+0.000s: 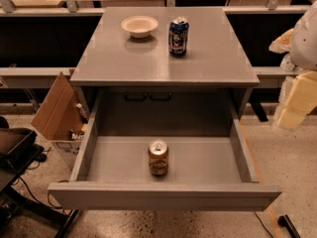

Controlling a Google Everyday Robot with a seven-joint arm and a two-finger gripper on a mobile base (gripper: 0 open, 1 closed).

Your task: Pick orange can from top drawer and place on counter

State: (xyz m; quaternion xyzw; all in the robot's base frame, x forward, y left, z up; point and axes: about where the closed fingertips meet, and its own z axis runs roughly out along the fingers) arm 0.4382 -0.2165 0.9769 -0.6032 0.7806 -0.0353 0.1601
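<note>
The orange can (158,157) stands upright in the top drawer (208,160), near the middle of its floor and close to the front panel. The drawer is pulled fully out. The counter (208,53) is the grey top of the cabinet above it. My gripper (297,100) shows as pale cream parts at the right edge of the camera view, beside the cabinet at about the counter's height. It is well to the right of the can and apart from it.
A dark blue can (178,36) and a white bowl (139,26) stand around the middle of the counter. An open cardboard box (58,114) sits on the floor to the left. A black object (15,143) is at the lower left.
</note>
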